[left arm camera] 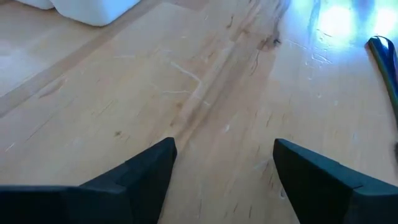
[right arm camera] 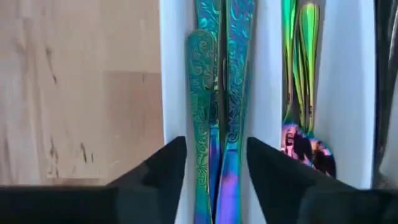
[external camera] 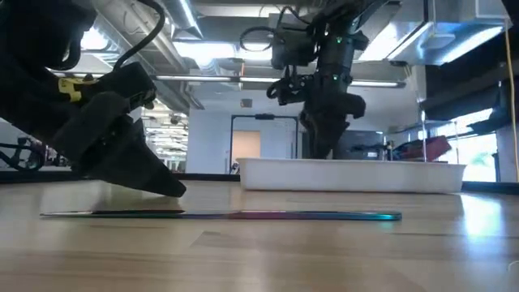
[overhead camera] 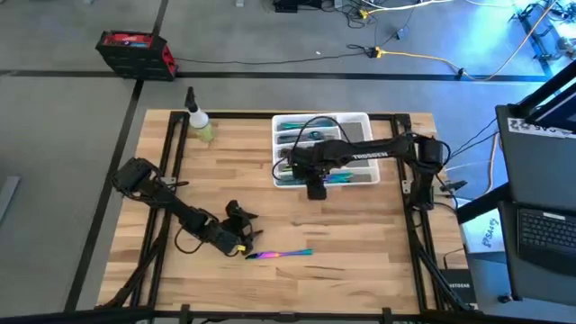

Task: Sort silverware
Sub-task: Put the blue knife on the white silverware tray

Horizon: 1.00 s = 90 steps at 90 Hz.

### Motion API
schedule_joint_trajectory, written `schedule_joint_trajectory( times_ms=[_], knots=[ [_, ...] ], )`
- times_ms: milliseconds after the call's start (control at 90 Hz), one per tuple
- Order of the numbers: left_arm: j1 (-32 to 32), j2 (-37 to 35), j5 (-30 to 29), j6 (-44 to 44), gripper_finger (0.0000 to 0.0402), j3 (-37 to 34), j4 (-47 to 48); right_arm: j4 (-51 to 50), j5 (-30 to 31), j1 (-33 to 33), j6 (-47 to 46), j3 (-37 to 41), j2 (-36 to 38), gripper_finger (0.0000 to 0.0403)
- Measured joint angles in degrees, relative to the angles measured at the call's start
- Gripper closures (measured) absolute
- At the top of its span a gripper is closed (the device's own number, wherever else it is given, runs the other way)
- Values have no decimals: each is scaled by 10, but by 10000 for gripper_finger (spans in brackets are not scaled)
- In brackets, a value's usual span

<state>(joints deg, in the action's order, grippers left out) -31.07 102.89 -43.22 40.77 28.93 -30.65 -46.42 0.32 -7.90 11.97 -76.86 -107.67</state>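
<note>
One iridescent piece of silverware (overhead camera: 279, 255) lies flat on the wooden table near its front edge; the low view shows it as a long thin strip (external camera: 227, 215). My left gripper (overhead camera: 245, 236) is open just left of it and low over the table, with bare wood between its fingers (left arm camera: 224, 149). Only the piece's end (left arm camera: 385, 68) shows in the left wrist view. My right gripper (overhead camera: 315, 184) is open over the white tray (overhead camera: 364, 120), above several rainbow handles (right arm camera: 214, 93) lying in one compartment. More pieces (right arm camera: 301, 93) lie in the neighbouring compartment.
A small spray bottle (overhead camera: 200, 121) stands at the far left of the table. The tray sits at the far middle, with its wall (external camera: 349, 174) showing in the low view. Black frame rails run along the table's edges. Bare wood lies between the tray and the loose piece.
</note>
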Motion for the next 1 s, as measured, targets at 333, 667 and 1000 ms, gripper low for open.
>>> schedule_joint_trajectory(
  times_ms=[333, 667, 1000],
  knots=[
    [-4, -5, -5, -86, 139, 0, -166, 68, 29, 159, -39, -2, 71, 226],
    [-63, -6, -25, -163, 178, 40, -220, 89, 140, 278, -152, -1, 83, 226],
    [-123, -6, -37, -132, 387, 159, 25, 44, 308, 393, -261, -1, 82, 226]
  ],
)
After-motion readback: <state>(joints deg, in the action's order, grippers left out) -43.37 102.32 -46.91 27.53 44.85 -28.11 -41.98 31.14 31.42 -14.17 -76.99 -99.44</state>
